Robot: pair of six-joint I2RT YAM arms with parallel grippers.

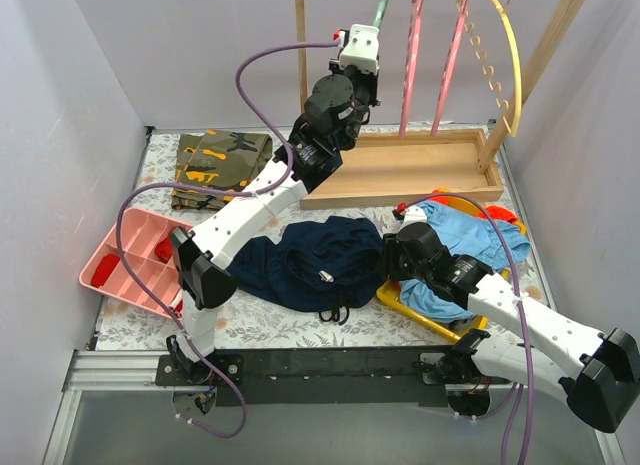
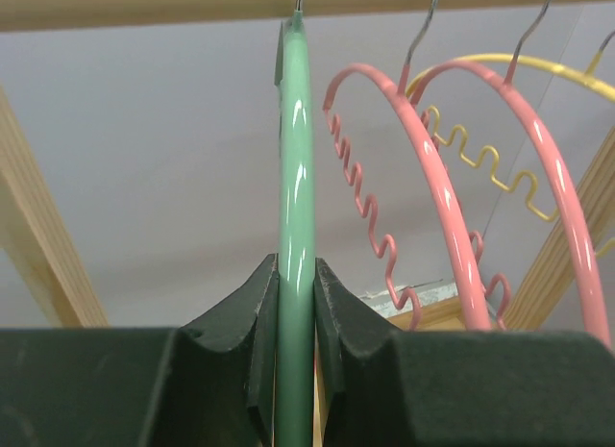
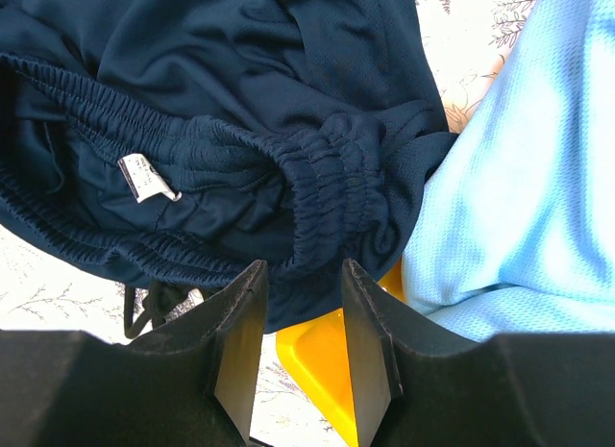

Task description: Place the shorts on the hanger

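The navy shorts (image 1: 315, 260) lie crumpled on the table's middle, their right edge over a yellow tray. In the right wrist view their elastic waistband (image 3: 327, 178) and white tag (image 3: 146, 176) lie just beyond my open right gripper (image 3: 298, 274); nothing is between the jaws. The right gripper (image 1: 392, 257) sits at the shorts' right edge. The pale green hanger (image 2: 296, 168) hangs by its hook from the wooden rail. My left gripper (image 2: 296, 269) is raised at the rack and shut on the hanger's arm; it shows in the top view (image 1: 362, 65) with the hanger (image 1: 381, 10) above it.
Two pink hangers (image 2: 452, 207) and a yellow hanger (image 2: 480, 159) hang right of the green one. The wooden rack's base tray (image 1: 405, 170) stands at the back. A light blue garment (image 1: 470, 240) lies in the yellow tray (image 1: 405, 305). A camouflage garment (image 1: 220, 165) and a pink tray (image 1: 130, 265) are left.
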